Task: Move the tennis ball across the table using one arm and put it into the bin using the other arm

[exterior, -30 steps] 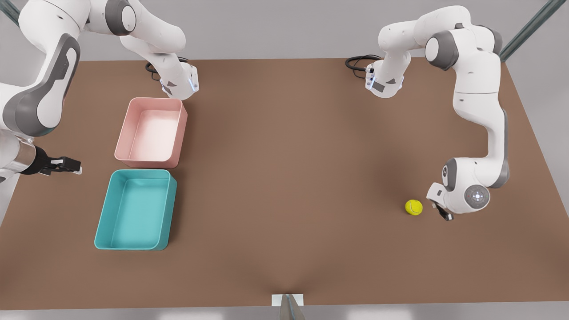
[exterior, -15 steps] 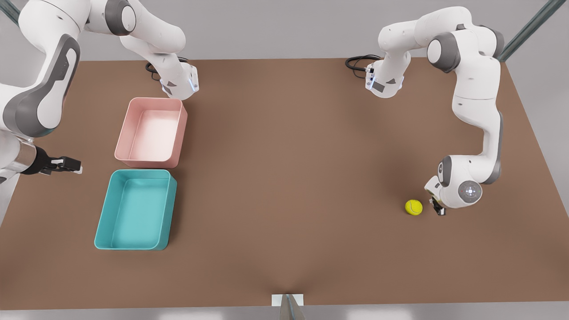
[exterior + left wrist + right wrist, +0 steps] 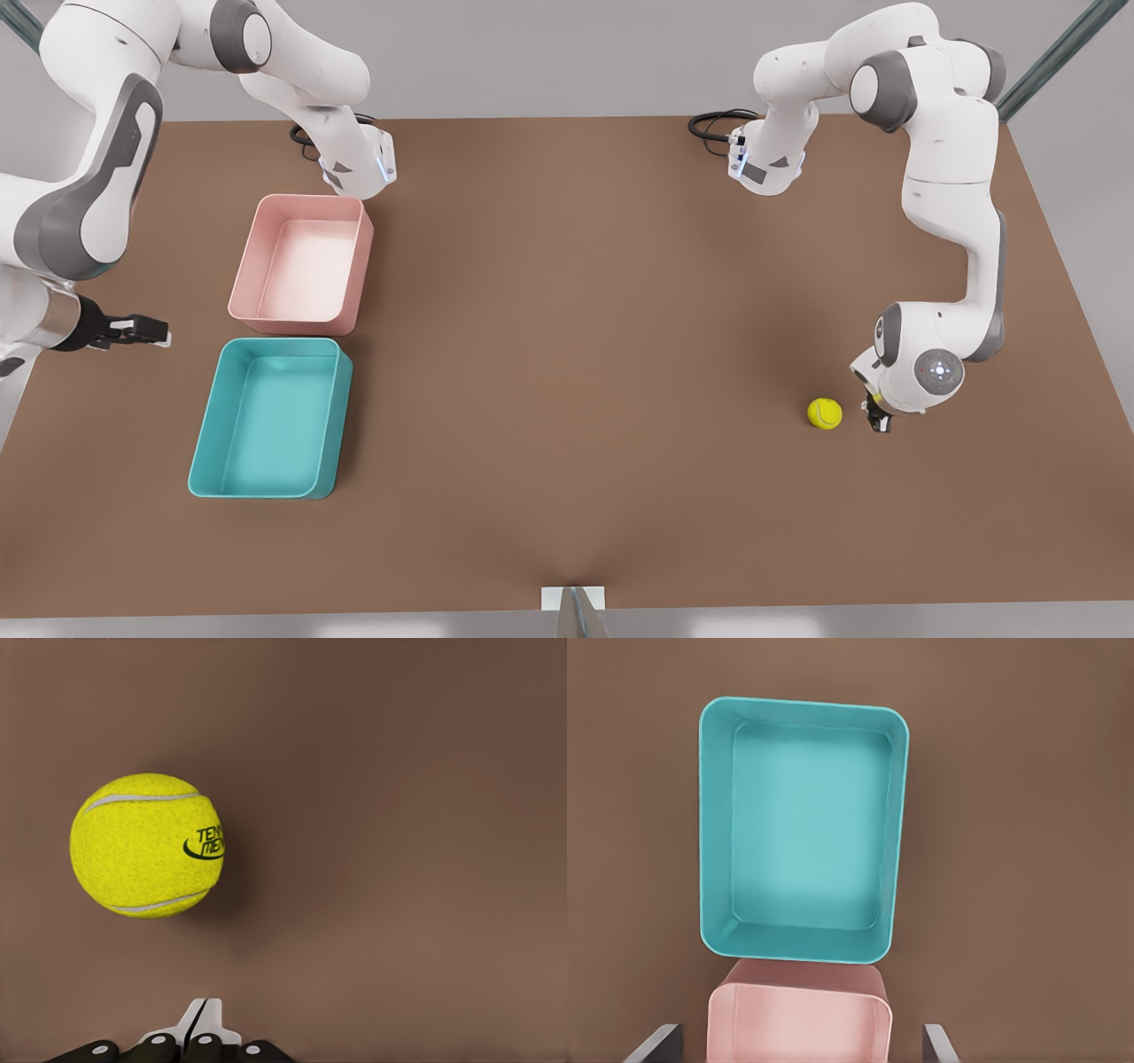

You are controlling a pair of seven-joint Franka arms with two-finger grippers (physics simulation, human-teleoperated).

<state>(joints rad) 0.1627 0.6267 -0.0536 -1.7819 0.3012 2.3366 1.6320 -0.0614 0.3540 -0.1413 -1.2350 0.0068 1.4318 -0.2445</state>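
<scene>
Ball [image 3: 825,413] seated on bench [image 3: 576,354], far from bins. Left hand [image 3: 877,424] pressed together, lowered just beside ball, untouched. Right hand [image 3: 146,333] spread apart, parked above bins. Push, pickup, drop all left.

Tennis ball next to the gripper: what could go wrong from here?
The left gripper, fingers shut, sits low beside the tennis ball. An off-centre push could roll it sideways instead of toward the right gripper, waiting open by the teal bin and pink bin. Too hard, it could run off the table.
</scene>
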